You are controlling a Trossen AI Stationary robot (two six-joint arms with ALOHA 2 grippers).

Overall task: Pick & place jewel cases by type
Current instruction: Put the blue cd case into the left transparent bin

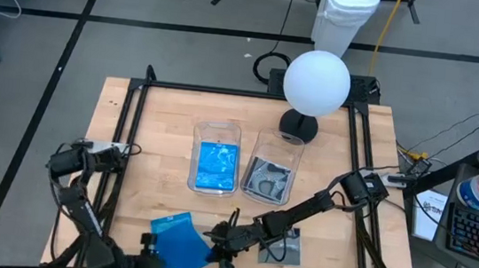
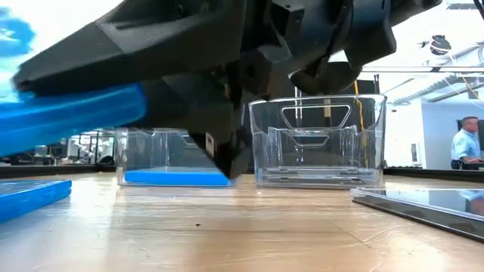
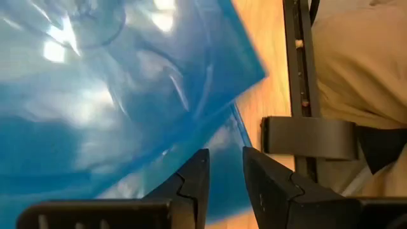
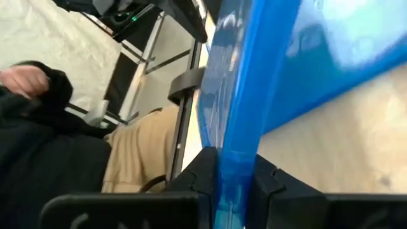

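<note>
Your right gripper [image 4: 236,184] is clamped on the edge of a blue jewel case [image 1: 182,239], held raised near the table's 6 o'clock edge, with a second blue case [image 2: 30,198] lying flat beneath it. The left gripper [image 3: 224,184] sits just beside these, fingers slightly apart and gripping nothing; keep it clear. Keep the grip firm, since the thin plastic will likely pivot between the fingers. Carry the case toward 12 o'clock to the left tub [image 1: 219,130], which already holds blue cases, not the right tub [image 1: 276,143] holding grey ones. A clear case [image 1: 284,246] waits at 5 o'clock.
</note>
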